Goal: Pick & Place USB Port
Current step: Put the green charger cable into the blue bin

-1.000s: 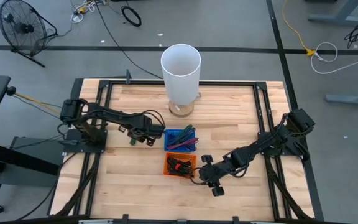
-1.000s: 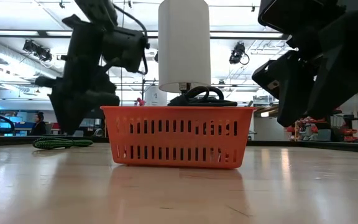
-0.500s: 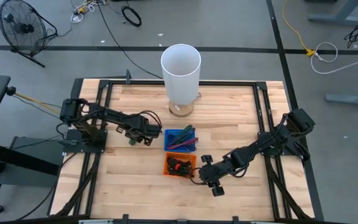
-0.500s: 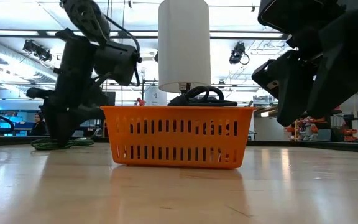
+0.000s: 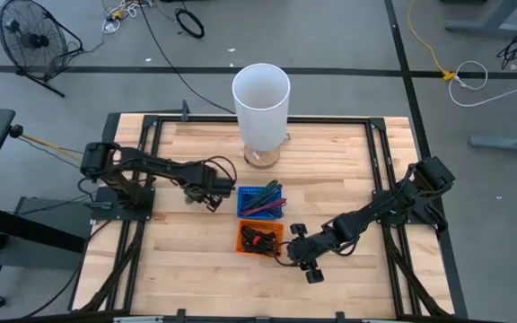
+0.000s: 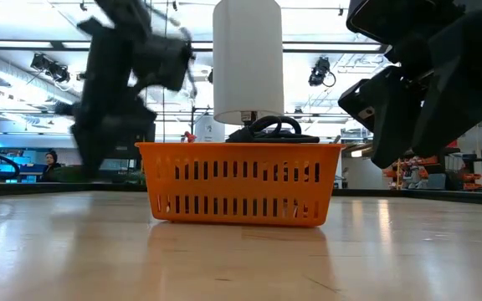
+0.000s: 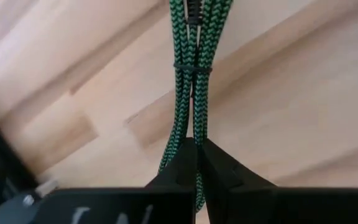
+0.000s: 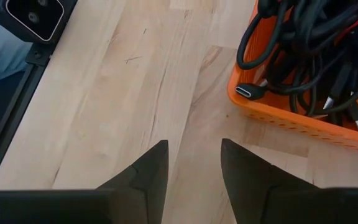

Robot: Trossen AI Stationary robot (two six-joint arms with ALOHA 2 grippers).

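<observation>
A green braided cable bundle (image 7: 194, 37), tied with a thin black tie (image 7: 191, 67), shows in the left wrist view. My left gripper (image 7: 196, 149) is shut on it, left of the blue basket (image 5: 260, 201) in the high view (image 5: 203, 190). The blue basket holds coloured cables. In front of it, the orange basket (image 5: 260, 238) holds black cables (image 8: 303, 37). My right gripper (image 8: 194, 152) hangs open over bare wood just right of the orange basket (image 8: 272, 115), touching nothing. My left gripper pinches the green cable bundle between its two fingers (image 7: 182, 165), on the strands (image 7: 194, 127) a little below the black tie. The fingers lie along the bundle, which runs straight on past the fingertips. The low view is blurred, but the bundle is clear of the table.
A tall white cylinder (image 5: 261, 99) stands on a round base at the table's far middle, behind the baskets. A dark frame runs round the table's edges (image 5: 151, 121). Bare wood lies left, near and right of the baskets.
My left gripper came down on the green cable lying left of the blue basket and took hold of it. It then rose. The cable no longer lies flat on the wood in the low view. The right arm kept still.
</observation>
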